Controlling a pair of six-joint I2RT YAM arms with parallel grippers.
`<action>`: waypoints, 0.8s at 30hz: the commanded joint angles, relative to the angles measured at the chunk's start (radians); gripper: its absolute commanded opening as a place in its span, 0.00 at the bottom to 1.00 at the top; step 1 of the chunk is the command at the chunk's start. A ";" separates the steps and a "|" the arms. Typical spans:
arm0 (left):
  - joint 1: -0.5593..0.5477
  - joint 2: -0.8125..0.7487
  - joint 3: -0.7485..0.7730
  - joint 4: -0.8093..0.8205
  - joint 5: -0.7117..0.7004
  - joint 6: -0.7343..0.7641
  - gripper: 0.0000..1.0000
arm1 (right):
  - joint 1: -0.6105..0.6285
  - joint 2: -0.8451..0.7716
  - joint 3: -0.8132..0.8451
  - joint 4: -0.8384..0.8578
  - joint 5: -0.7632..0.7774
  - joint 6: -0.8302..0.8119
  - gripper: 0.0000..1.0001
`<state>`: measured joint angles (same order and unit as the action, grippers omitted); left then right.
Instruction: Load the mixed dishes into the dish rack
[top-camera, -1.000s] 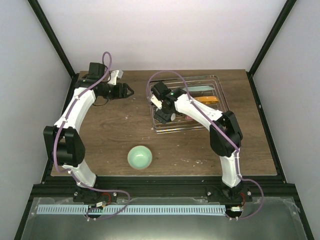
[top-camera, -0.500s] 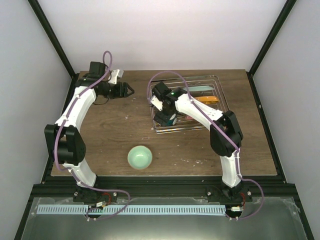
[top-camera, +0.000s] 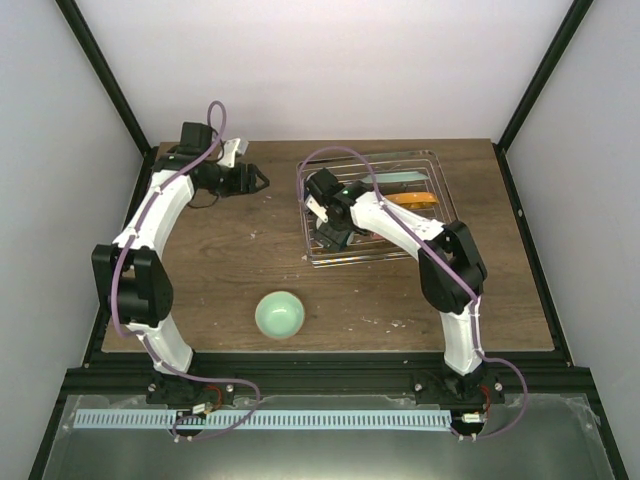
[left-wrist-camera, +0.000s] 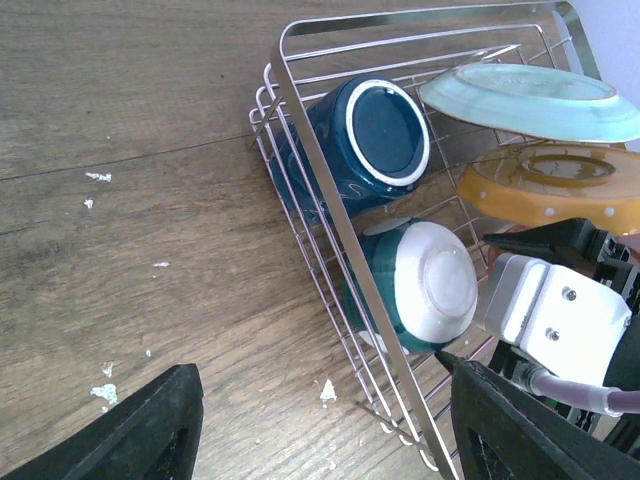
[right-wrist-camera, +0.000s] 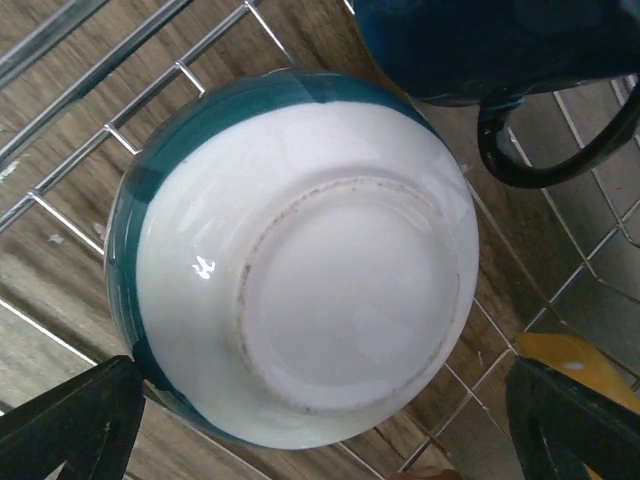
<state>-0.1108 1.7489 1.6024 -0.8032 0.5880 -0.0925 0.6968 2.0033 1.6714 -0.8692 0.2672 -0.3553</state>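
The chrome dish rack (top-camera: 440, 215) stands at the table's far right. In the left wrist view it holds a dark blue mug (left-wrist-camera: 365, 145) on its side, an upturned cream-white bowl (left-wrist-camera: 425, 285) with a teal rim, a mint-green plate (left-wrist-camera: 530, 100) and an orange plate with white dots (left-wrist-camera: 545, 185), both tilted on edge. My right gripper (right-wrist-camera: 320, 440) hangs open just above the cream-white bowl (right-wrist-camera: 300, 270), its fingers wide on either side. My left gripper (top-camera: 258, 180) is open and empty over the table left of the rack. A mint-green bowl (top-camera: 280, 314) sits upright near the front edge.
White crumbs (left-wrist-camera: 98, 177) speckle the wooden tabletop (top-camera: 220, 260) beside the rack. The rack's rim (left-wrist-camera: 330, 200) runs to the right of my left gripper. The mug's handle (right-wrist-camera: 540, 150) lies next to the cream-white bowl.
My right wrist has shifted slightly over the cream-white bowl in the rack, now covering it from above. My left gripper has hardly moved.
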 joint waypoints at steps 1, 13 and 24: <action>0.005 0.022 0.045 -0.007 0.014 0.017 0.70 | -0.009 0.030 -0.001 0.034 0.081 -0.024 1.00; 0.006 0.055 0.077 -0.011 0.020 0.016 0.70 | -0.065 0.116 0.089 0.073 0.202 -0.009 1.00; 0.004 0.081 0.112 -0.017 0.014 0.011 0.70 | -0.111 0.139 0.138 0.125 0.260 -0.013 1.00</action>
<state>-0.1108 1.8149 1.6779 -0.8146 0.5888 -0.0925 0.6113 2.1212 1.7428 -0.7876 0.4709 -0.3668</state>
